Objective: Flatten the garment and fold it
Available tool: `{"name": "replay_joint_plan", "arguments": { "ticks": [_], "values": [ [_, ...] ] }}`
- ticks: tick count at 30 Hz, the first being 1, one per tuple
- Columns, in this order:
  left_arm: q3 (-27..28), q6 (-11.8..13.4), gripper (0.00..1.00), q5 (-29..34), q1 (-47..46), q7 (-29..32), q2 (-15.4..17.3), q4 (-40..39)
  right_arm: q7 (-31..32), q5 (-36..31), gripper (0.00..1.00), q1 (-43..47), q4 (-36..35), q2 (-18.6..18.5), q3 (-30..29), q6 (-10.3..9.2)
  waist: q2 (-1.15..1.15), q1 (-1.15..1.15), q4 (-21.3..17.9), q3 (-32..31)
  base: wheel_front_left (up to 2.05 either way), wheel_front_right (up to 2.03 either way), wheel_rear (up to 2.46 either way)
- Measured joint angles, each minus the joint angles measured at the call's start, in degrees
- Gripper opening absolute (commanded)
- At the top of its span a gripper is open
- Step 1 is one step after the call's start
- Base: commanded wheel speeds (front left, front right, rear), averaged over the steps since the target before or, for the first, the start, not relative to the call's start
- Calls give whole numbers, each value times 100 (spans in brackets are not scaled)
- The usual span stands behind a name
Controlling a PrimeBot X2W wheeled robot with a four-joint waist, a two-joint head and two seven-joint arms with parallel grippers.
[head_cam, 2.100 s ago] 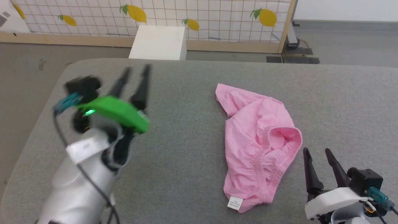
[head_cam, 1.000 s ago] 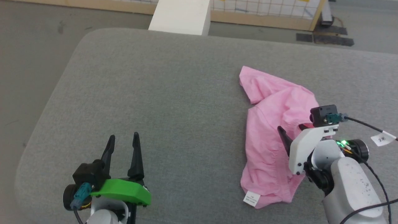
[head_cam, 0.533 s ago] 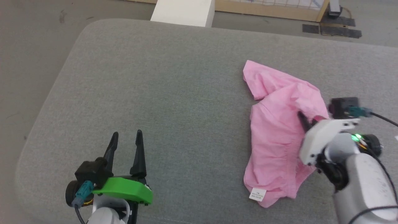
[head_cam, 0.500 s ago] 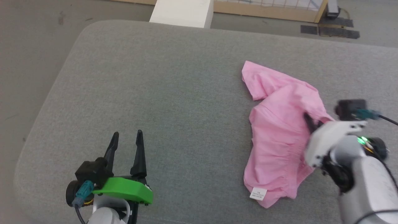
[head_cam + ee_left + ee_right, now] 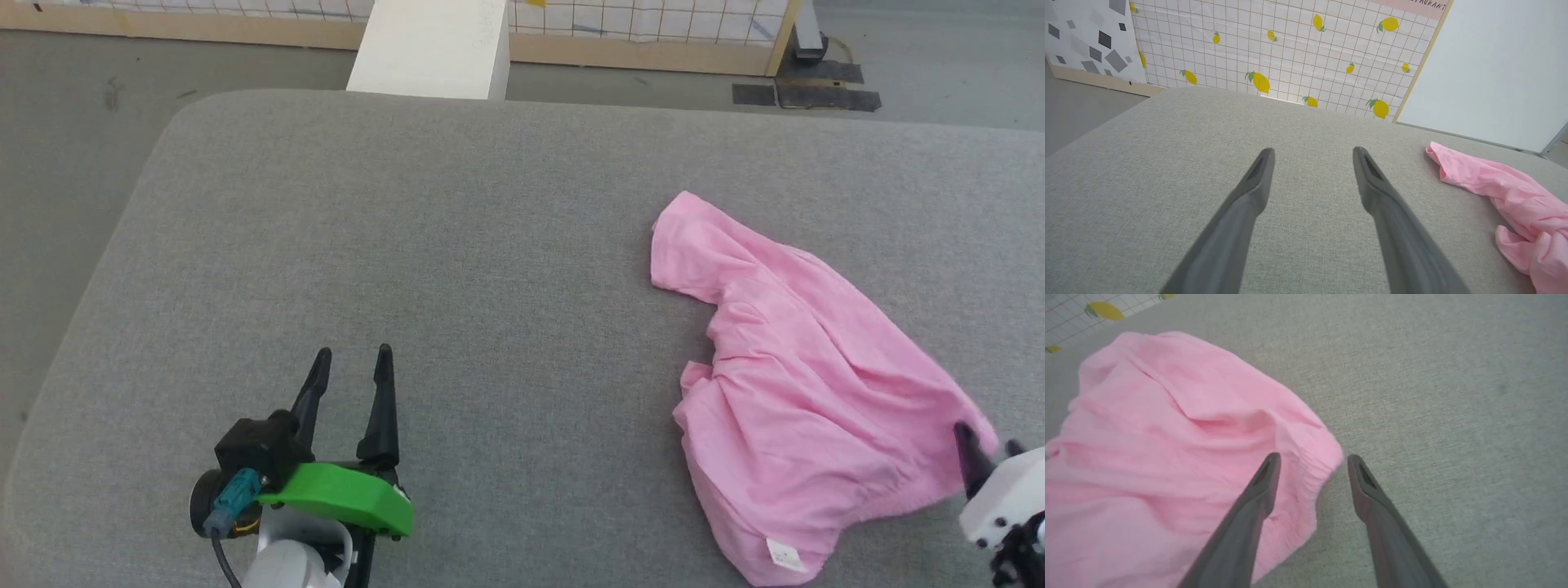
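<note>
The garment point(image 5: 800, 392) lies crumpled on the grey padded table point(image 5: 490, 245), toward 4 o'clock of the head view. One narrow lobe reaches out to 11 o'clock and the wider bulk spreads toward 5 o'clock. Its small white label point(image 5: 782, 555) sits at the 6 o'clock end, and a gathered elastic edge point(image 5: 1323, 465) runs along the 4 o'clock side.

The right gripper point(image 5: 989, 445) is at that 4 o'clock edge with its jaws spread and nothing pinched between them. In the right wrist view, the right gripper point(image 5: 1312, 459) has one finger point(image 5: 1261, 482) over the gathered pink edge and the other over bare grey fabric. Whether the first finger touches the cloth is hard to tell through the blur.

The left gripper point(image 5: 353, 355) is well apart from the garment, toward its 9 o'clock, with fingers parted and empty above the table.

At 12 o'clock, past the table's far edge, a white box point(image 5: 429, 49) stands before a lemon-patterned panel point(image 5: 1290, 49).
</note>
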Motion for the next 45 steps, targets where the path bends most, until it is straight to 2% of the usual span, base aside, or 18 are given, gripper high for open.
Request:
{"name": "replay_joint_plan", "arguments": {
  "ticks": [3,7,13,17,22,26,29,35,36,37,43,44,45],
  "values": [
    [32,-24,100,1,1,0,-4,23,-397,402,100,-87,-213,0,-154,0,0,0,6,-57,0,0,0],
    [73,-47,100,-1,2,0,-14,33,-984,541,100,-99,-557,-4,-335,0,0,0,17,-127,0,0,0],
    [-263,-231,100,-98,-245,186,-93,109,-1257,542,100,-77,-689,-3,-310,0,0,0,-32,-157,0,0,0],
    [-808,-399,100,-190,-1056,821,-170,342,-1256,502,100,-68,-680,-4,-183,0,0,0,-98,-100,0,0,0],
    [-1708,-497,100,-539,-2176,2273,-203,1102,-1282,511,100,-99,-608,-3,55,0,0,0,-275,7,0,0,0],
    [-2544,-482,100,-1248,-2710,3463,-216,1574,-1326,523,100,-118,-506,-1,168,0,0,0,-477,115,0,0,0],
    [-3164,-311,100,-1690,-2989,4200,-222,1808,-1394,528,100,-182,-396,-1,238,0,0,0,-686,252,0,0,0],
    [-3648,-189,100,-2084,-3128,4396,-223,2019,-1508,568,100,-221,-293,-2,266,0,0,0,-928,482,0,0,0],
    [-3751,-189,27,-2260,-3137,4351,-223,2046,-1534,568,100,-221,-269,-2,254,0,0,0,-972,554,0,0,0],
    [-3784,-190,0,-2301,-3148,4310,-223,2051,-1535,567,100,-221,-257,-2,249,0,0,0,-982,578,0,0,0],
    [-3754,-201,0,-2744,-3251,3601,-232,2033,-1580,520,100,-224,-213,-3,274,0,0,0,-874,592,0,0,0],
    [-3698,-199,0,-2810,-3257,3483,-235,2027,-1580,514,100,-225,-208,-3,297,0,0,0,-842,578,0,0,0],
    [-3341,-124,0,-2984,-3260,3027,-231,1972,-1579,486,100,-224,-186,-2,364,0,0,0,-714,496,0,0,0]
  ]
}}
